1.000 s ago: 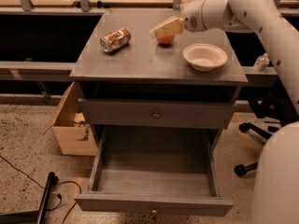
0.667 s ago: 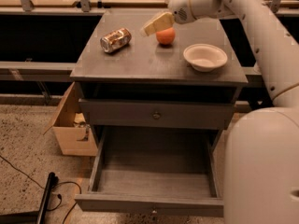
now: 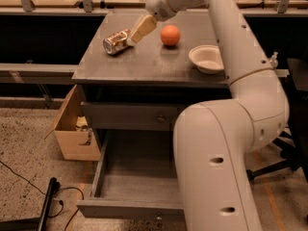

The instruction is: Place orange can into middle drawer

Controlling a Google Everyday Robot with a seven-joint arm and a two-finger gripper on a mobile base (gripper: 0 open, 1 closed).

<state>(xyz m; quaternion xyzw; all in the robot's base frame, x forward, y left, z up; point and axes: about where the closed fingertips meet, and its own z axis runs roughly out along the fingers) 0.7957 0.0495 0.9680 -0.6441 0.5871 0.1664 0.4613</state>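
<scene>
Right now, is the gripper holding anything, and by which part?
Cannot tell. The gripper is at the end of the orange can nearer the fruit; the can lies on its side on the cabinet top.

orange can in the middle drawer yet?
No, the orange can lies on its side on the cabinet top, the claw beside it, and the middle drawer shows only bare floor.

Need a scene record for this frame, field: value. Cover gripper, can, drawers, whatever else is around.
gripper: above the cabinet top, at the orange can's right end
orange can: lying on its side, back left of the top
middle drawer: pulled open, nothing in the visible part
upper drawer: closed
orange fruit: on top, right of gripper
bowl: white, near right edge
cardboard box: on floor, left of cabinet
status: can not yet in drawer
</scene>
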